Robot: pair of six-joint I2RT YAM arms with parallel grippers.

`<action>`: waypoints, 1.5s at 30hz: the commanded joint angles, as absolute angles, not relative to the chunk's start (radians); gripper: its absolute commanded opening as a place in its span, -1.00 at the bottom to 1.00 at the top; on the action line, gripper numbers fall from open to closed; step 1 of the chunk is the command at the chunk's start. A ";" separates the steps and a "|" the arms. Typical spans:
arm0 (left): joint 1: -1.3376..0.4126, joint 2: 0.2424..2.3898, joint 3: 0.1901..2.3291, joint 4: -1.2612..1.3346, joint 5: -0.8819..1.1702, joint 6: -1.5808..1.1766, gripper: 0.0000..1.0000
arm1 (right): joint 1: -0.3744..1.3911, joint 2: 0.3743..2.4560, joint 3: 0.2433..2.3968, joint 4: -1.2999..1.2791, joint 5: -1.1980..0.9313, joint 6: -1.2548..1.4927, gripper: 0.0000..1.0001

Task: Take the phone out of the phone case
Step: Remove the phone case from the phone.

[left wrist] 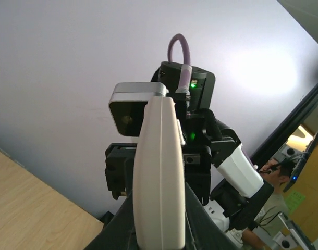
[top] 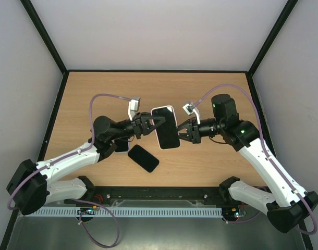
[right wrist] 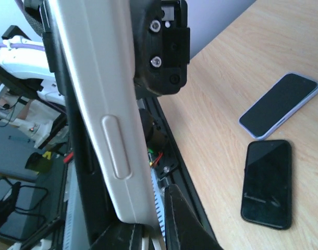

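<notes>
Black slab smartphone is seated in the pale pink soft-shell phone case, held clear above the middle of the wooden tabletop. Left gripper is clamped on the case's left edge. Right gripper straddles the right edge; cannot tell if it grips. Lying near left: bare black phone and a lavender-rimmed cased phone

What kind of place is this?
Probably a robotics lab test cell: a wooden table boxed in by pale walls, left arm and right arm bolted at its edge, a person in the room beyond.
</notes>
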State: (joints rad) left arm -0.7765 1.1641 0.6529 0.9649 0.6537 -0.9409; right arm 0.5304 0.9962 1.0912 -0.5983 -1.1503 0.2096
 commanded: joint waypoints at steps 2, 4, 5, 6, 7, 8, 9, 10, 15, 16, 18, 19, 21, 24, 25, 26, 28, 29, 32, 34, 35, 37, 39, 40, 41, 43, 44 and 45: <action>-0.768 1.242 0.644 0.777 0.678 -0.979 -0.89 | 0.546 0.963 1.151 -0.366 -1.117 0.299 -0.96; -0.743 1.250 0.667 0.718 0.648 -0.968 -0.86 | 0.546 0.955 1.132 -0.444 -1.059 0.295 -0.96; -0.733 1.256 0.679 0.699 0.633 -0.963 -0.80 | 0.546 0.954 1.118 -0.480 -1.022 0.296 -0.96; -0.723 1.262 0.690 0.685 0.621 -0.959 -0.76 | 0.546 0.955 1.100 -0.515 -0.985 0.296 -0.96; -0.713 1.268 0.702 0.683 0.615 -0.957 -0.71 | 0.546 0.959 1.081 -0.546 -0.938 0.299 -0.96; -0.704 1.273 0.712 0.684 0.613 -0.958 -0.61 | 0.546 0.961 1.059 -0.566 -0.882 0.316 -0.96; -0.695 1.278 0.725 0.681 0.613 -0.959 -0.45 | 0.543 0.961 1.035 -0.579 -0.822 0.331 -0.96; -0.687 1.282 0.743 0.666 0.608 -0.956 -0.31 | 0.540 0.960 1.012 -0.587 -0.774 0.341 -0.96; -0.678 1.272 0.887 0.379 0.399 -0.853 0.05 | 0.517 0.955 0.899 -0.602 -0.609 0.421 -0.96; -0.677 1.273 0.908 0.340 0.348 -0.858 0.12 | 0.511 0.951 0.880 -0.599 -0.594 0.439 -0.96; -0.678 1.279 0.931 0.319 0.284 -0.867 0.21 | 0.504 0.942 0.844 -0.589 -0.563 0.477 -0.96; -0.680 1.282 0.939 0.304 0.246 -0.874 0.23 | 0.501 0.939 0.826 -0.585 -0.549 0.495 -0.96; -0.698 1.284 0.942 0.270 0.170 -0.862 0.24 | 0.490 0.934 0.799 -0.596 -0.496 0.534 -0.96; -0.770 1.276 0.934 0.210 0.027 -0.798 0.21 | 0.474 0.936 0.777 -0.637 -0.405 0.579 -0.96; -0.800 1.273 0.931 0.195 -0.011 -0.769 0.19 | 0.469 0.940 0.775 -0.652 -0.370 0.594 -0.96; -0.828 1.271 0.924 0.187 -0.044 -0.742 0.18 | 0.462 0.946 0.780 -0.666 -0.345 0.604 -0.96; -0.881 1.276 0.913 0.181 -0.109 -0.704 0.15 | 0.442 0.967 0.799 -0.695 -0.325 0.619 -0.96; -0.905 1.284 0.915 0.169 -0.135 -0.688 0.13 | 0.434 0.980 0.810 -0.710 -0.323 0.627 -0.96; -0.991 1.327 0.954 0.107 -0.239 -0.615 0.07 | 0.416 1.002 0.816 -0.729 -0.293 0.630 -0.96; -1.058 1.359 0.976 0.081 -0.317 -0.551 0.06 | 0.412 1.007 0.790 -0.722 -0.268 0.630 -0.96; -1.087 1.375 0.979 0.080 -0.344 -0.513 0.07 | 0.409 1.007 0.773 -0.711 -0.266 0.629 -0.96; -1.143 1.400 0.973 0.096 -0.385 -0.464 0.06 | 0.404 1.004 0.737 -0.677 -0.258 0.630 -0.96; -1.189 1.423 0.958 0.126 -0.424 -0.429 0.06 | 0.402 1.010 0.704 -0.636 -0.255 0.630 -0.96; -1.209 1.434 0.954 0.134 -0.441 -0.413 0.07 | 0.401 1.019 0.694 -0.616 -0.255 0.629 -0.96; -1.226 1.448 0.955 0.138 -0.456 -0.400 0.07 | 0.400 1.031 0.686 -0.598 -0.257 0.627 -0.96; -1.258 1.473 0.966 0.126 -0.487 -0.377 0.10 | 0.399 1.058 0.680 -0.569 -0.261 0.619 -0.96; -1.276 1.487 0.971 0.113 -0.512 -0.368 0.11 | 0.399 1.072 0.679 -0.559 -0.262 0.615 -0.96; -1.286 1.500 0.976 0.102 -0.529 -0.363 0.12 | 0.399 1.087 0.679 -0.549 -0.265 0.611 -0.96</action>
State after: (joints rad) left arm -1.2446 1.4631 0.9524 0.1261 -0.4000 -0.4454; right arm 0.4049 1.0512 0.6800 -0.6655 -0.2810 0.6140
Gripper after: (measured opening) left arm 0.554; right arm 0.037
